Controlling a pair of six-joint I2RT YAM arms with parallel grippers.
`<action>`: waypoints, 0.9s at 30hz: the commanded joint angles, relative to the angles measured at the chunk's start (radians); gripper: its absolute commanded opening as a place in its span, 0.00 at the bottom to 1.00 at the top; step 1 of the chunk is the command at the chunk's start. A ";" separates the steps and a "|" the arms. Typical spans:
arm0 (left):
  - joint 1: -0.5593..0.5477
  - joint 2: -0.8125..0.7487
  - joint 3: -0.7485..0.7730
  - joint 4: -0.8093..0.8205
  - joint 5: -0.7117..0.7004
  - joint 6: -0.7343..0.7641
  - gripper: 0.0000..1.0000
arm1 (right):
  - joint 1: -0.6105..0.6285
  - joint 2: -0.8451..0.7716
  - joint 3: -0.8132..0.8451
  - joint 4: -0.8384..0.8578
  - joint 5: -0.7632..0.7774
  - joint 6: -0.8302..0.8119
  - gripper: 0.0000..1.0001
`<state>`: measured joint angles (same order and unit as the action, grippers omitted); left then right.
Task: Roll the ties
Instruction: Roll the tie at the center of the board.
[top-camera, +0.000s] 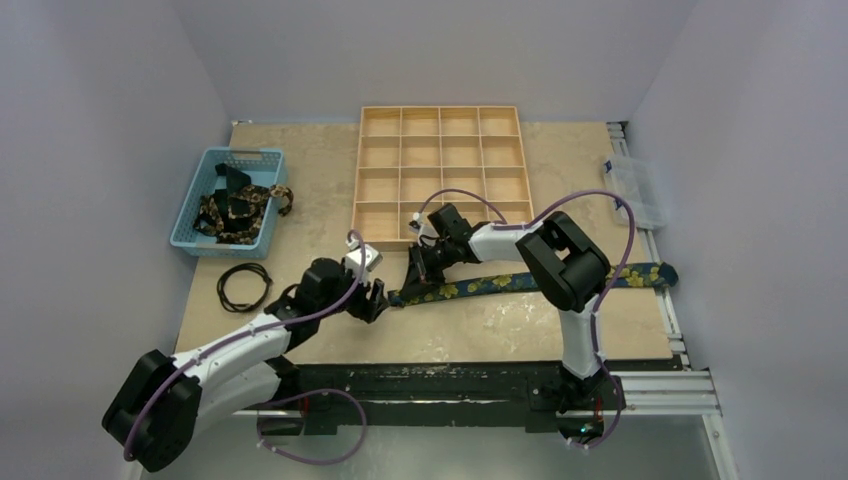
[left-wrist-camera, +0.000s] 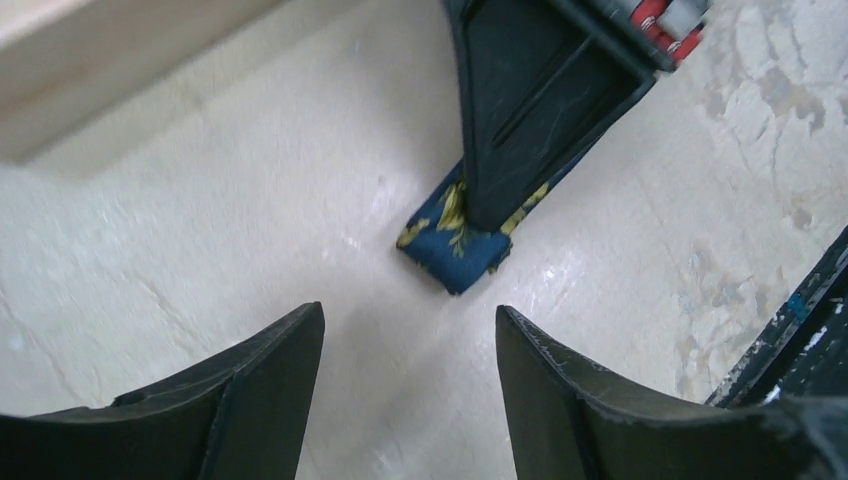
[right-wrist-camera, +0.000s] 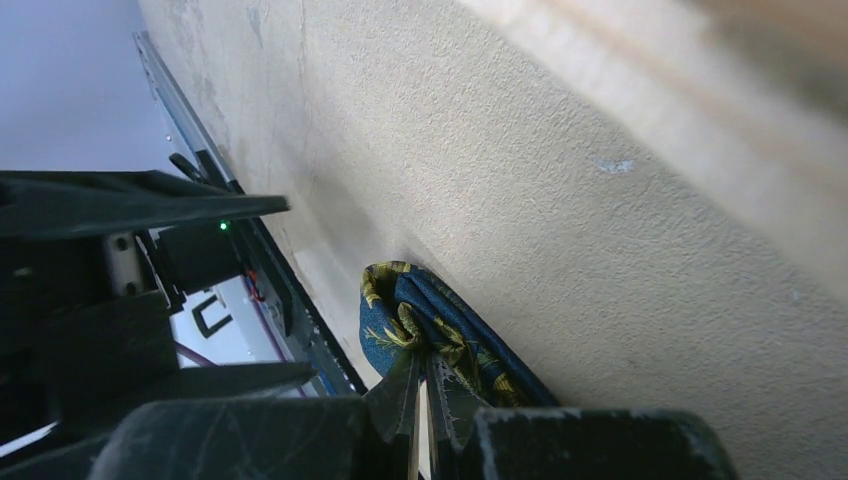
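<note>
One dark navy fabric necktie with a yellow-gold floral print (top-camera: 470, 288) lies stretched across the beige bench (top-camera: 480, 335). Only its left tip is folded over, so the roll looks barely begun, and nearly all of its length is flat. More patterned ties (top-camera: 235, 212) sit bundled and unrolled in the pale blue plastic basket (top-camera: 205, 170). The right end effector (top-camera: 418, 268) is clenched on the necktie just behind that fold. The left end effector (top-camera: 377, 300) is released, fingers spread. The folded tip lies just ahead of its gap, not touching it.
</note>
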<state>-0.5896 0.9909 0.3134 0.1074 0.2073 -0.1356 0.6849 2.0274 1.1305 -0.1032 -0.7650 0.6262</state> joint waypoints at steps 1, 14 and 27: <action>0.013 -0.051 -0.075 0.139 -0.123 -0.365 0.57 | -0.005 0.008 -0.018 -0.053 0.078 -0.061 0.00; 0.040 0.100 -0.208 0.386 -0.128 -0.795 0.54 | -0.006 0.024 -0.014 -0.067 0.088 -0.098 0.00; 0.033 0.184 -0.199 0.545 -0.060 -0.770 0.45 | -0.006 0.024 -0.011 -0.071 0.096 -0.100 0.00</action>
<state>-0.5564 1.2369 0.1154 0.6491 0.1478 -0.9241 0.6849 2.0274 1.1309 -0.1047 -0.7723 0.5816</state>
